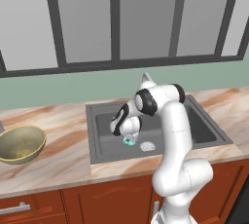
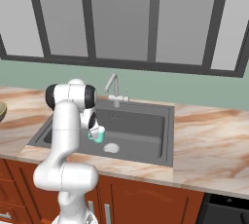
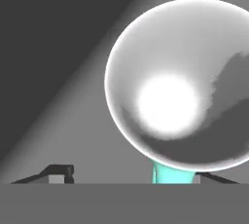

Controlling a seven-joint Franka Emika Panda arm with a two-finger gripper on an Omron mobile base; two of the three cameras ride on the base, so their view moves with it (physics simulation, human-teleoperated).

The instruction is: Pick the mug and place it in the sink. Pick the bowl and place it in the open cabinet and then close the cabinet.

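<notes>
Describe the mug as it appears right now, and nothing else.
The mug is a small teal-green cup with a white, glossy inside that looks like glazed ceramic. It sits at the tip of the gripper, low inside the sink, left of the round drain. Whether it is just above the basin floor or rests on it cannot be told. In the hand view its round white mouth faces the camera, with a strip of teal wall at its lower edge. Its handle sticks out on the left in the right base view.

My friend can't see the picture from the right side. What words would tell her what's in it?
A white robot arm reaches down into a dark grey sink, its hand open around a small teal mug near the silver drain. A faucet stands behind, marble counter all around, big windows above.
</notes>
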